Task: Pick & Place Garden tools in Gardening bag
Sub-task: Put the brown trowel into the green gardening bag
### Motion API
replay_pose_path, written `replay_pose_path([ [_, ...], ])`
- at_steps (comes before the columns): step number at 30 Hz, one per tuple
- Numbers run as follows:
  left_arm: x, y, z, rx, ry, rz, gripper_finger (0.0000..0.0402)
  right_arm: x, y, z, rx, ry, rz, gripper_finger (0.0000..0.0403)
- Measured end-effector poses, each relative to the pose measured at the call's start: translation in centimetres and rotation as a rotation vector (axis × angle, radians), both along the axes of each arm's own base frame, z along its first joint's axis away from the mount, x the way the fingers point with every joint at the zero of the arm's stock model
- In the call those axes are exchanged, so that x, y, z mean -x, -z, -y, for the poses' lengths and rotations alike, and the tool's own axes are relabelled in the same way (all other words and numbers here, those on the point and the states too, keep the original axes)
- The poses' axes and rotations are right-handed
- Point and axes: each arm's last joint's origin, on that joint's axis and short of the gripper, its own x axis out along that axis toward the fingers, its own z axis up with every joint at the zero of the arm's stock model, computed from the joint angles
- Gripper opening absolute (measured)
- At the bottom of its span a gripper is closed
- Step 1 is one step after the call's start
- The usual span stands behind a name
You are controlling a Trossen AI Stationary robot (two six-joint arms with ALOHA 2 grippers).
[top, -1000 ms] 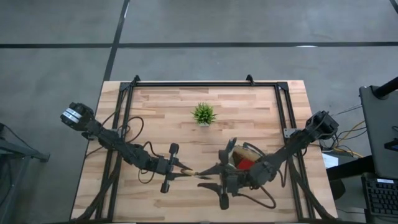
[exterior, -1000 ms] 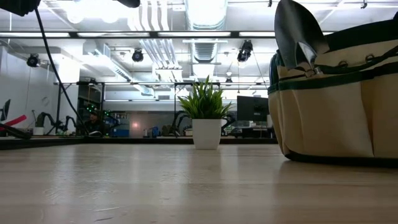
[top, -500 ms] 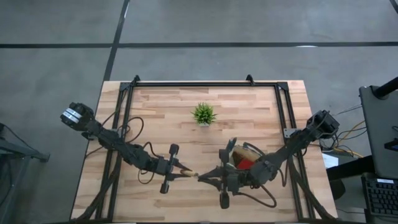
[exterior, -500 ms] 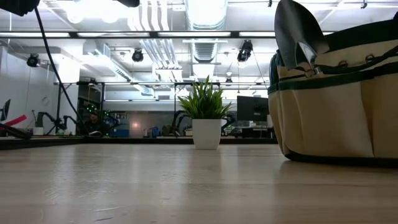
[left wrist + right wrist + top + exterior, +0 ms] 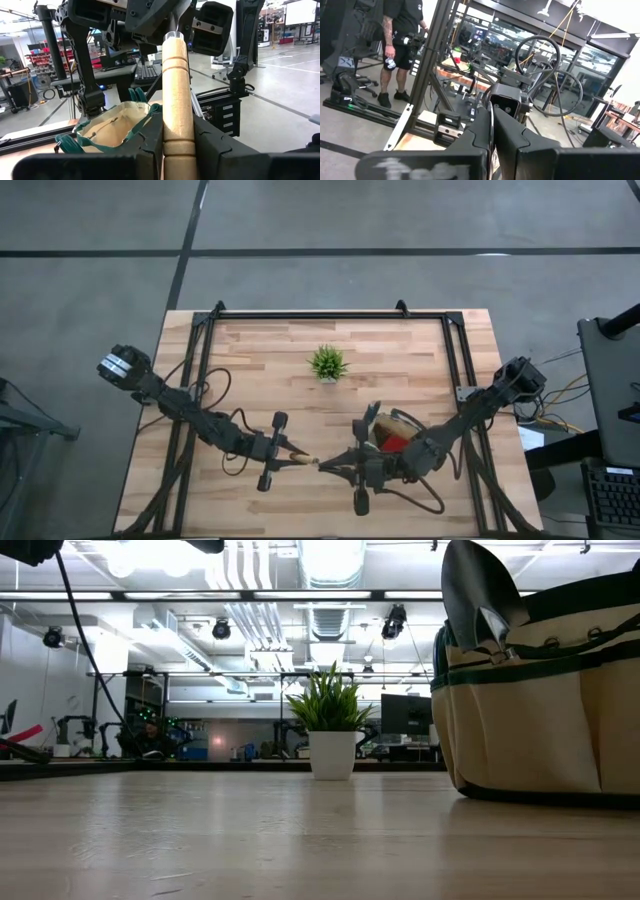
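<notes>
Gardening bag [image 5: 545, 690] holds a silver trowel [image 5: 480, 590] upright.

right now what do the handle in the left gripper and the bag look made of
Handle: looks like pale turned wood, smooth with a matte finish, grooves cut around it. Bag: seems to be tan woven fabric with dark green trim; it folds softly at the mouth and shows stitched seams.
</notes>
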Motion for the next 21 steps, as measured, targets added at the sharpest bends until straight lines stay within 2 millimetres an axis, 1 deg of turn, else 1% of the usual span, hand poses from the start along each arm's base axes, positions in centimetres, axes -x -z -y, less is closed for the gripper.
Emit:
replay_pose_path([
  [16, -0.01, -0.04, -0.01, 0.017, 0.001, 0.000, 0.0085, 0.47, -0.44, 0.41, -0.024, 0.020, -0.036, 0.0008],
  [18, -0.01, -0.03, -0.01, 0.016, 0.002, -0.001, 0.0092, 0.41, -0.40, 0.57, -0.030, 0.025, -0.045, 0.0008],
  [21, -0.01, -0.12, 0.01, 0.025, 0.006, 0.004, 0.0115, 0.29, -0.21, 0.76, -0.035, 0.032, -0.062, 0.0008],
])
